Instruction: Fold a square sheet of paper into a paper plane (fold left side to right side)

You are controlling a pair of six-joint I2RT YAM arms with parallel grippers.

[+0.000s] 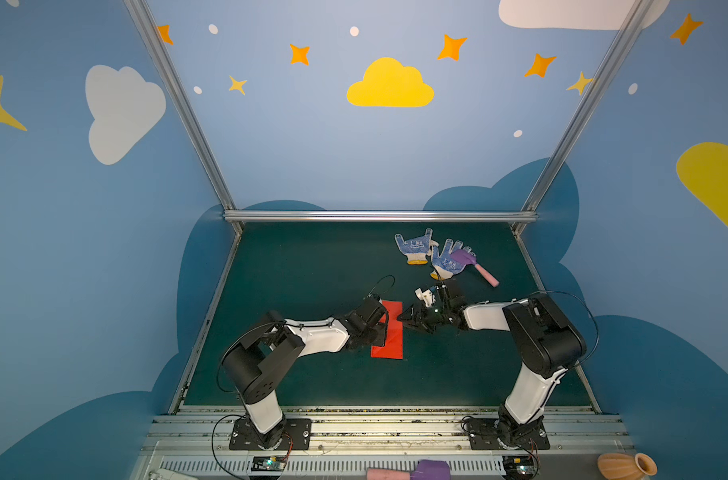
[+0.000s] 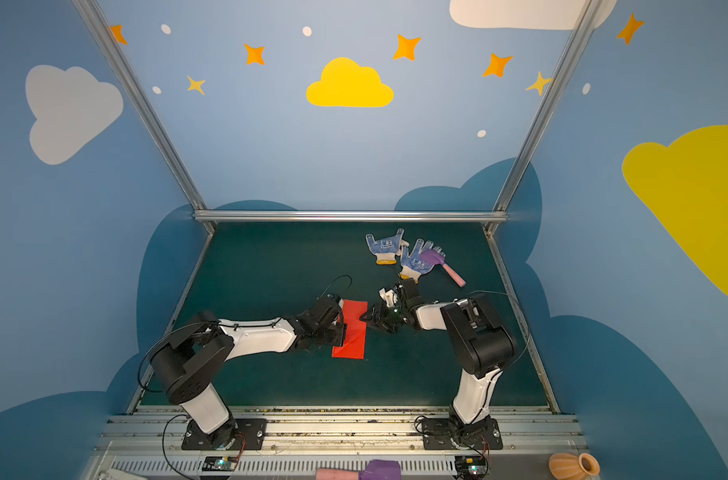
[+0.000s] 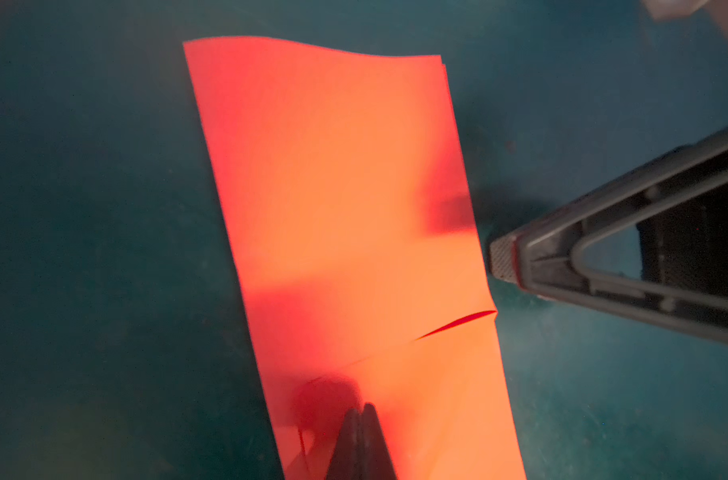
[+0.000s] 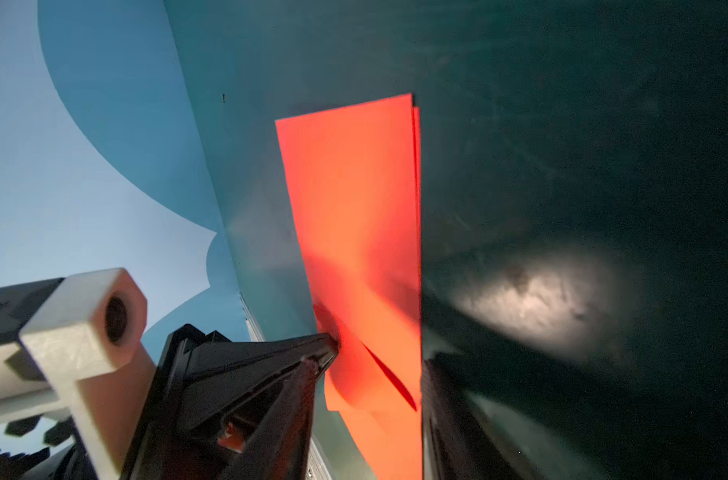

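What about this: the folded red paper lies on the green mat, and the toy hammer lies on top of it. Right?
Not quite. The hammer lies not on the paper but with its purple head on a glove, farther back on the mat, as both top views show. The rest is right.

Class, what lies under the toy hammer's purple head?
A blue-dotted glove; the hammer head hides part of its fingers. The pink handle lies on the green mat.
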